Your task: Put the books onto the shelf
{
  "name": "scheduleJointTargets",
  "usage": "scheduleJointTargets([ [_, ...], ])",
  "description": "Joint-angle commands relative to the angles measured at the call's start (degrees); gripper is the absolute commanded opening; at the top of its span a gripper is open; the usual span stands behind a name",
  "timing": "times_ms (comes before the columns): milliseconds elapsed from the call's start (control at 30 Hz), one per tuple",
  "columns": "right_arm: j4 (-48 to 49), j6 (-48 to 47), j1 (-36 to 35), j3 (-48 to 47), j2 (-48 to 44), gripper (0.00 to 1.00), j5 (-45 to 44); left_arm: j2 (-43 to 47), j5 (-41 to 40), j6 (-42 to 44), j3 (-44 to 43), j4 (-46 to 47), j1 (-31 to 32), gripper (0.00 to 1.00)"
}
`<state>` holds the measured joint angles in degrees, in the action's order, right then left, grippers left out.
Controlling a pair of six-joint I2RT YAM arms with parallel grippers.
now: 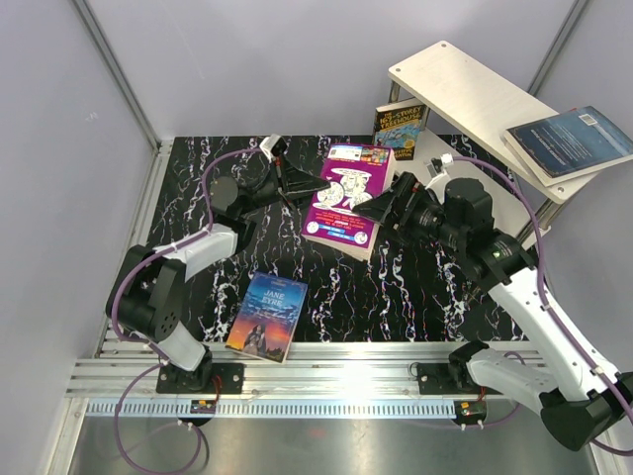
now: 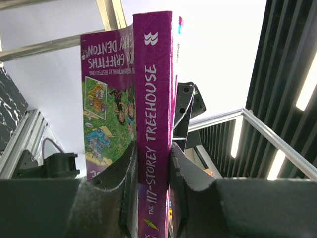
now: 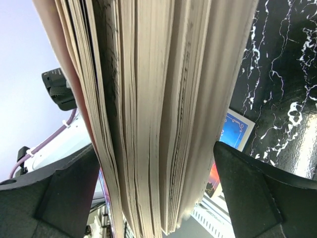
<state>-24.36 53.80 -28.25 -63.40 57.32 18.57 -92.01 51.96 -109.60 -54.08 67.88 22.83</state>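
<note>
The glossy purple paperback with white circles (image 1: 346,198) hangs tilted above the black, white-veined worktop (image 1: 396,297), between my two arms. My left claw (image 2: 152,163) is clamped on its stiff spine. My right claw (image 3: 158,198) gapes wide astride the cream, slightly fanned page edges, pinching nothing. I reckon the right should close deep on the page block, since limp leaves will splay, and only then should the left let go.

Behind stands the pale cream two-board shelf on silver posts (image 1: 465,89). A matte grey-blue book (image 1: 569,139) lies flat on top and a blue-yellow book (image 1: 399,127) stands upright by its lower board. The blue-orange "Jane Eyre" (image 1: 267,315) lies flat near my left base.
</note>
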Motion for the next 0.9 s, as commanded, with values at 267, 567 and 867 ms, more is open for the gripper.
scheduleJointTargets([
  [267,-11.3,-7.7,-0.1,-0.6,-2.2,1.0,-5.5,2.0,-12.1,-15.1,-1.8,25.7,-1.4,0.0],
  [567,9.8,-0.7,-0.1,4.9,-1.5,1.0,0.8,3.3,-13.2,-15.7,0.1,26.3,-0.9,0.0],
  [867,18.9,-3.0,-0.1,-0.3,3.8,1.0,2.3,4.0,-13.6,-16.6,2.2,26.7,-0.2,0.0],
])
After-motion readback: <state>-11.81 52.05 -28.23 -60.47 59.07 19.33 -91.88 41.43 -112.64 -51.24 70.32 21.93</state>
